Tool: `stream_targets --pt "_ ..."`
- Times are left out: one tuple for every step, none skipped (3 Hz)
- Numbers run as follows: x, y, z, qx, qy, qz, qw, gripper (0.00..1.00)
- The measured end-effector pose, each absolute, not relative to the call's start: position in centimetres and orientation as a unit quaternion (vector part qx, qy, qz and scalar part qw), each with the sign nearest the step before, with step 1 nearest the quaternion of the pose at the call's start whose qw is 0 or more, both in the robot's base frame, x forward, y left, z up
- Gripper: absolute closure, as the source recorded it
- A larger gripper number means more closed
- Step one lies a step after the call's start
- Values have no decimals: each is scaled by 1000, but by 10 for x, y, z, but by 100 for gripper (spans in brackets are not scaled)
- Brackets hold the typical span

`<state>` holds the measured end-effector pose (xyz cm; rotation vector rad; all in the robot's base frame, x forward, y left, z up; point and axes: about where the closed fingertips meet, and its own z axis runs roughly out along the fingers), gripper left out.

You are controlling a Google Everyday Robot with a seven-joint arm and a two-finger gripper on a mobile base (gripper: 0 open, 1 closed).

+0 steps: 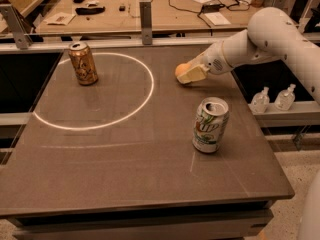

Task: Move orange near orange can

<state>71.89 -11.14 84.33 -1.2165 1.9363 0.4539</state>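
The orange (180, 69) sits on the dark table at the right of the far half, partly hidden behind the gripper's pale finger. The gripper (189, 73) reaches in from the right on a white arm and is at the orange, low over the table. The orange can (83, 63) stands upright at the far left, inside a white circle marked on the table. It is far to the left of the orange.
A white-and-green 7UP can (210, 124) stands upright in the right middle of the table (125, 174), in front of the gripper. A wooden bench with cables and small items lies behind. Two small bottles (272, 99) stand on a ledge to the right.
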Motion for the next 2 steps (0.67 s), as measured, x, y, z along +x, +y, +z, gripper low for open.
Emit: stream_targets --pt "712 -106 858 -481 757 190 400 87" --pt "704 -80 875 -492 725 233 423 100"
